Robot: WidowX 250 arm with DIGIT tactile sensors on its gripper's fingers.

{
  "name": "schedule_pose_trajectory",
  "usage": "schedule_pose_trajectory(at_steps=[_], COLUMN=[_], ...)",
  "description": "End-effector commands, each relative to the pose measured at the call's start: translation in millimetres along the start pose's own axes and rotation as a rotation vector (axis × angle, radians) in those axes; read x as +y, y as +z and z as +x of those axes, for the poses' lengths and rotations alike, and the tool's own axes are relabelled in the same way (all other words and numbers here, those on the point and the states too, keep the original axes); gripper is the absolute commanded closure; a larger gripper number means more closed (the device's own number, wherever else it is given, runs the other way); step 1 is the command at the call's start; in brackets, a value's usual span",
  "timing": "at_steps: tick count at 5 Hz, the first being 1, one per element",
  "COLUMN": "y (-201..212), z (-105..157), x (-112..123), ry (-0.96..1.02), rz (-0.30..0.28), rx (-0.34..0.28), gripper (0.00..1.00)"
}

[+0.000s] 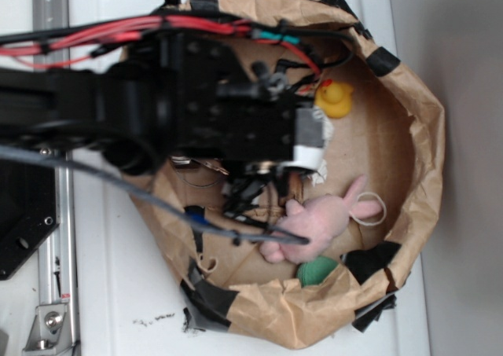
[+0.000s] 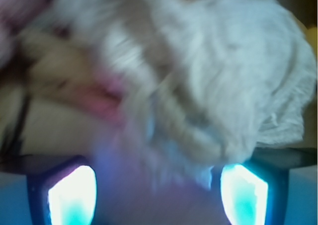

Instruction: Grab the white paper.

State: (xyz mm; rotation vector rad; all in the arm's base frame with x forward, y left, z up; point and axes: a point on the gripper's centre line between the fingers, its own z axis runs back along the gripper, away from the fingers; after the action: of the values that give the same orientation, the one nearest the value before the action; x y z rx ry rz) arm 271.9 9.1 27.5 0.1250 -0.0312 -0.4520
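Between the spread jaws, only the white paper's lower end reaches the gap, blurred.

Soft exterior light; blurred, glaring wrist view

White paper [image 2: 213,71]: crumpled off-white wad, tissue-like, creased and wrinkled. In the wrist view it fills most of the frame, bulky rounded mass to the upper right, narrower twisted part running down toward the lower centre; that part is motion-blurred. In the exterior view only a small white bit [image 1: 313,161] shows under the arm; the rest is hidden.
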Motion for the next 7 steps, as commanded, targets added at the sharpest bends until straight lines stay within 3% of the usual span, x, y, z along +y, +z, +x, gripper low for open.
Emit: schedule_pose_trajectory(at_steps=[1, 3, 4, 6, 7], y=[18.2, 76.6, 86.6, 49.0, 22.2], z=[14.7, -3.7, 0.0, 31.1, 50.6], x=[33.6, 39.9, 45.4, 31.7, 21.8], ry=[0.050, 0.022, 0.019, -0.118, -0.192], rz=[0.019, -0.036, -0.065, -0.029, -0.102], rx=[-0.032, -0.130, -0.194, -0.294, -0.266], gripper=[0.00, 0.00, 0.00, 0.00, 0.00])
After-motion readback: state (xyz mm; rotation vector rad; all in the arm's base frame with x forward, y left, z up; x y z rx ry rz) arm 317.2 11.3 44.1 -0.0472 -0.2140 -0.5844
